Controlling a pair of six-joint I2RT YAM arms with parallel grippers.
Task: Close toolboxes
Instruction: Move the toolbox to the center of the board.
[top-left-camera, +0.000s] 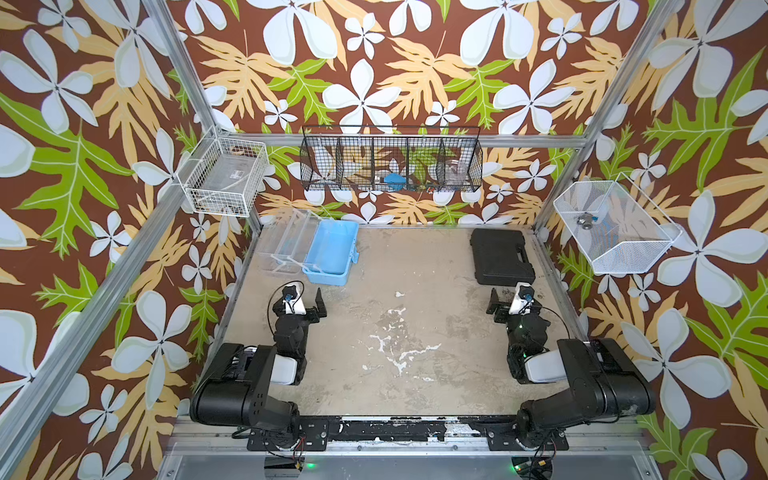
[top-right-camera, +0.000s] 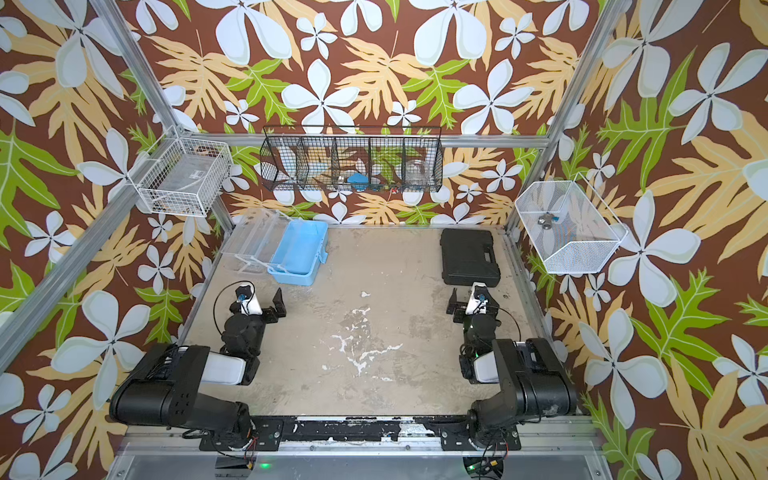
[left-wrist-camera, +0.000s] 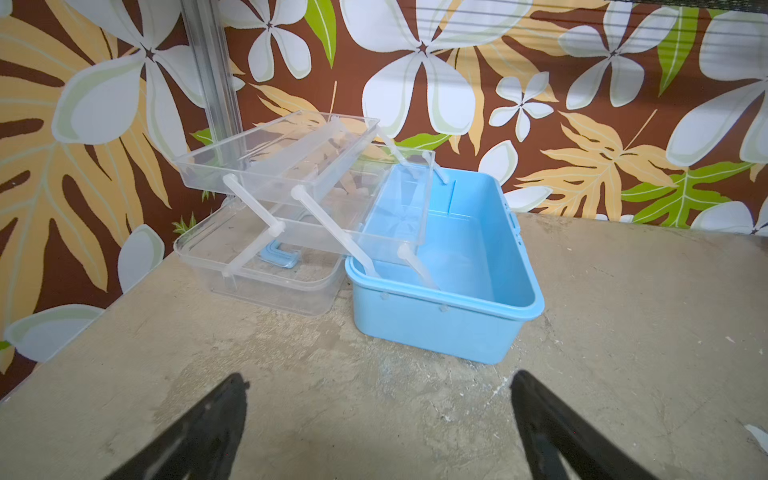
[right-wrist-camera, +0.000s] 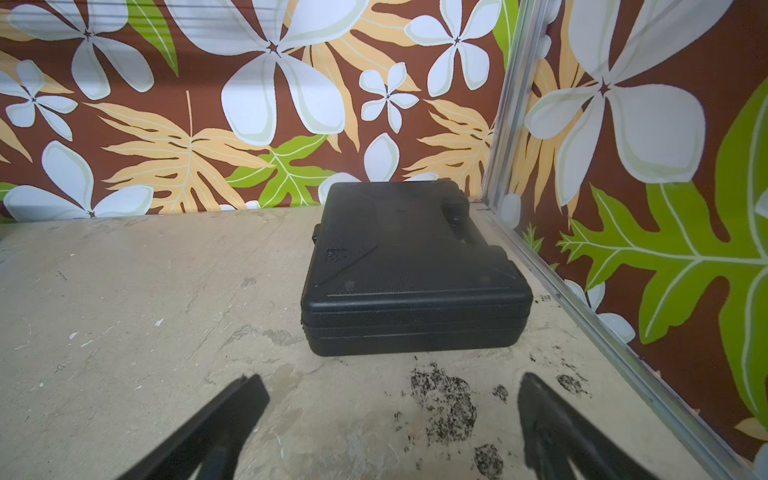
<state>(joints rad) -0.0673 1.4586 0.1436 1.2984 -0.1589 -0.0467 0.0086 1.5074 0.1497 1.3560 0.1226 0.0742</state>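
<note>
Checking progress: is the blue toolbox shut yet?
No, the blue toolbox stands open, its clear trays fanned out to one side.

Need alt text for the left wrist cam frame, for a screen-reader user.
An open light blue toolbox sits on a worn beige table against floral wallpaper, its clear trays fanned up and out and its transparent lid lying flat beside the base. The left gripper hangs in front of it, open and empty.

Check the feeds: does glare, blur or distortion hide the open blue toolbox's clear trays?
Left wrist view: light blue toolbox sharp, evenly lit, no glare; clear trays legible, wallpaper showing through; left gripper blurred. Both top views: trays faint against the background, slightly soft.
</note>
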